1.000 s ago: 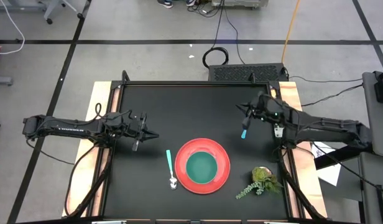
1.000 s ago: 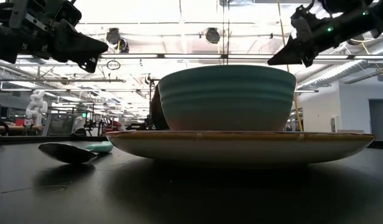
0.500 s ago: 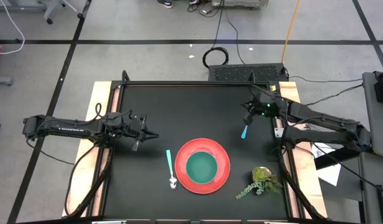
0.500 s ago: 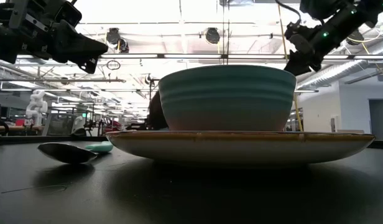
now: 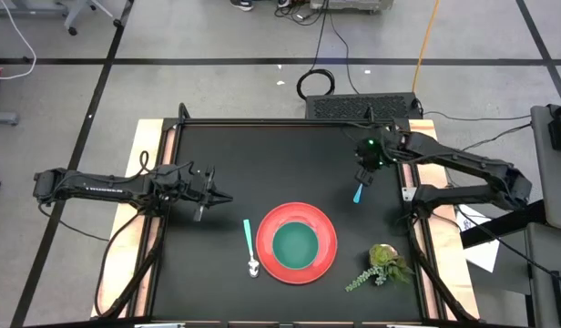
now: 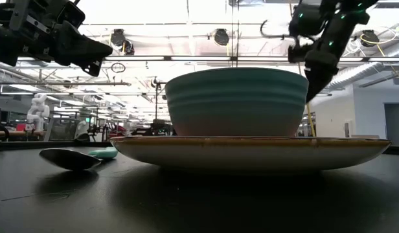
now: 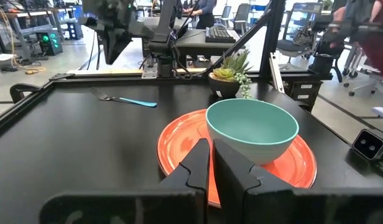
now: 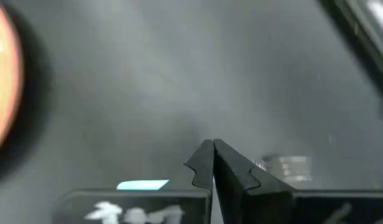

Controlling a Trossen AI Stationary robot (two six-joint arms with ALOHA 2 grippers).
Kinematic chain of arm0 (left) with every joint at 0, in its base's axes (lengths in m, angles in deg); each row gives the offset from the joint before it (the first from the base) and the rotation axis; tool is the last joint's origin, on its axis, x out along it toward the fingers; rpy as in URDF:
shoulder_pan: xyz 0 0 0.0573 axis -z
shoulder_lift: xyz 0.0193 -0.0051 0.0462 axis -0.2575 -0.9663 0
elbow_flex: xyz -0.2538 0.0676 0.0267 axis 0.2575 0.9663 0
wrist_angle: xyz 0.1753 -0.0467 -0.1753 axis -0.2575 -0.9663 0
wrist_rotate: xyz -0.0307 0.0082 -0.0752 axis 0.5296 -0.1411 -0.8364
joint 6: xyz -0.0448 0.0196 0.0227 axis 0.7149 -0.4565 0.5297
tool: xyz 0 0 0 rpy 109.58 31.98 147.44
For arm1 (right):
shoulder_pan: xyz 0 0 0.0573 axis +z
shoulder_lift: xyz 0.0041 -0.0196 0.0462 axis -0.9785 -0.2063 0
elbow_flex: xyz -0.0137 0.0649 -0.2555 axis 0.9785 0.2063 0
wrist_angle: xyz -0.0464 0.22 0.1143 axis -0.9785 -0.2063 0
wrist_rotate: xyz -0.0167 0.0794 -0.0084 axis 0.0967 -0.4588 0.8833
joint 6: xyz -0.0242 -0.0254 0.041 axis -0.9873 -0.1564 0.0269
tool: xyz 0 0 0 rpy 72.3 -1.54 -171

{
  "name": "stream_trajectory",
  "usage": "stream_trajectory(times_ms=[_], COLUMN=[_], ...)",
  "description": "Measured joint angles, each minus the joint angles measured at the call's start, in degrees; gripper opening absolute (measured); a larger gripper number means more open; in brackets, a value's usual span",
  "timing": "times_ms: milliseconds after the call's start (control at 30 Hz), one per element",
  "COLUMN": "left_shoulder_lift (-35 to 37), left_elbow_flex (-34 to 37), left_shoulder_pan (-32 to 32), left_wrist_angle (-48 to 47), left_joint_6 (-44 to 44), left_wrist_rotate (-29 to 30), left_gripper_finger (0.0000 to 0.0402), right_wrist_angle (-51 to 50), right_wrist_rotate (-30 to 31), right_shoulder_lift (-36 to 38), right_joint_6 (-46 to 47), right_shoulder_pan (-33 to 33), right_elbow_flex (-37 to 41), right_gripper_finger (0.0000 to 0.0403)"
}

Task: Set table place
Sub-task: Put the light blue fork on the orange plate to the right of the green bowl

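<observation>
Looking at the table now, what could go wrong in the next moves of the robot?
1. The right gripper is shut and points down over the fork. If it descends without opening, it may push the fork instead of grasping it.
2. The fork lies apart from the red plate. Carrying it low could knock the green bowl standing on the plate.
3. The small plant stands near the plate's right side, so placing the fork there may hit it.
</observation>
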Motion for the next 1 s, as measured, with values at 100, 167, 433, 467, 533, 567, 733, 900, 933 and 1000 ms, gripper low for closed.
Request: stream_trajectory(times_ms=[100,167,433,467,533,567,733,900,933,1000], left_shoulder_lift=[0.0,0.0,0.0,0.0,0.0,0.0,0.0,0.0,0.0,0.0], left_elbow_flex=[0.0,0.0,0.0,0.0,0.0,0.0,0.0,0.0,0.0,0.0], left_shoulder_pan=[0.0,0.0,0.0,0.0,0.0,0.0,-0.01,0.0,0.0,0.0], left_wrist_angle=[0.0,-0.03,-1.73,-1.94,-2.22,-2.23,-2.2,-2.14,-2.09,-2.07], left_joint_6=[0.21,0.21,0.41,0.41,0.26,0.19,0.09,-0.27,-0.27,-0.29], left_wrist_rotate=[0.0,0.0,0.0,0.0,0.0,0.0,0.0,0.0,0.0,0.0], left_gripper_finger=[0.0026,0.0026,0.0026,0.0026,0.0026,0.0026,0.0026,0.0026,0.0026,0.0026], right_wrist_angle=[-0.78,-0.73,-2.65,-2.77,-2.78,-2.82,-3.45,-2.92,-2.57,-1.87], right_wrist_rotate=[0.1,0.17,0.19,0.19,0.19,0.19,0.1,0.08,0.08,0.06], right_shoulder_lift=[-2.94,-4.38,-7.52,-7.67,-7.72,-7.72,-7.72,-7.72,-7.72,-7.72], right_joint_6=[2.78,4.87,17.95,19.13,21.7,23.17,25.98,26.2,26.21,26.58], right_shoulder_pan=[-1.2,-1.81,-2.75,-2.75,-2.75,-2.75,-2.75,-2.75,-2.75,-2.74], right_elbow_flex=[-0.04,-0.04,-0.04,-0.04,-0.04,-0.04,-0.04,-0.04,-0.04,-0.04], right_gripper_finger=[0.0,0.0,0.0,0.0,0.0,0.0,0.0,0.0,0.0,0.0])
